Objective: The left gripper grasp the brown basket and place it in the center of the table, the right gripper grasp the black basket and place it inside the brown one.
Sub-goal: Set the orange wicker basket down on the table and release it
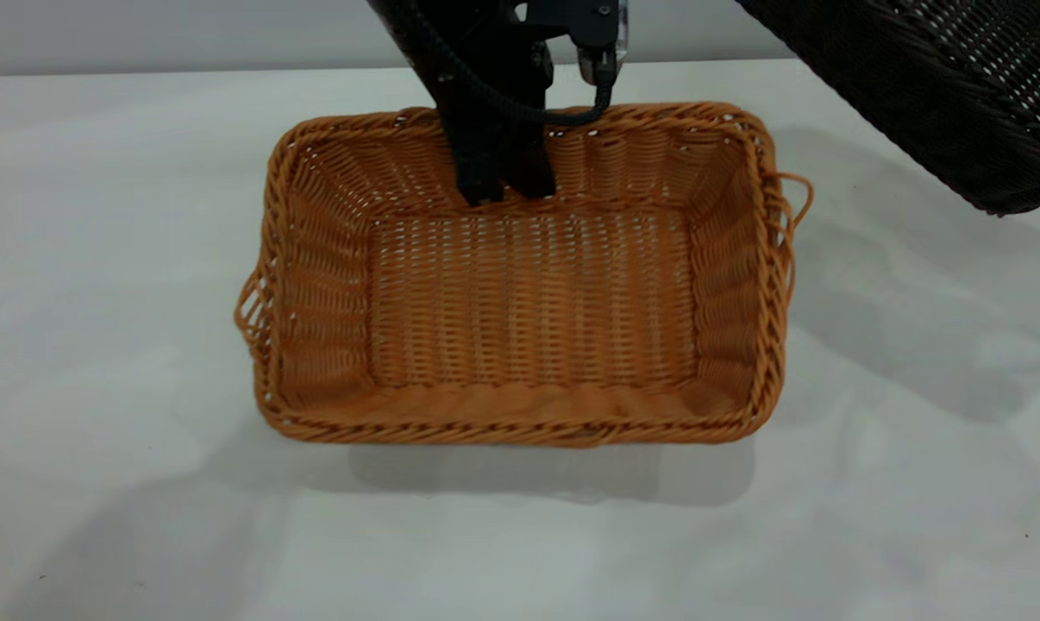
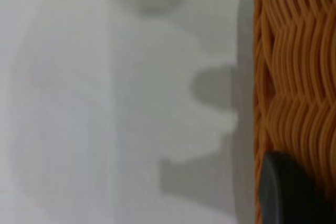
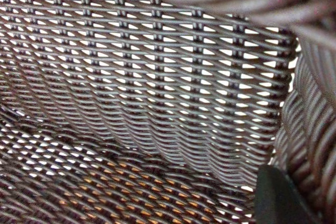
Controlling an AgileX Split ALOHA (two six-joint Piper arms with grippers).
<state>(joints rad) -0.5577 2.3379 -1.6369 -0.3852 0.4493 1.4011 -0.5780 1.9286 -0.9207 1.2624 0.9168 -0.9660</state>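
Centrally, on the pale grey-white tabletop (image 1: 97, 345): one rectangular orange-brown woven wicker basket (image 1: 529, 293), upright and slightly tilted, its near side off the surface. Left gripper (image 1: 504, 185): black, reaching down over the basket's far long wall, fingers straddling that wall; whether they are clamped on it or slack cannot be told. Toward the far right corner: one rectangular brown-black wicker basket (image 1: 942, 86), tilted, raised off the surface, apparently carried by the right gripper, whose fingertip (image 3: 281, 198) sits against its rim. Step judged: second basket inbound. Next: left gripper clears out, dark basket levelled and lowered inside.
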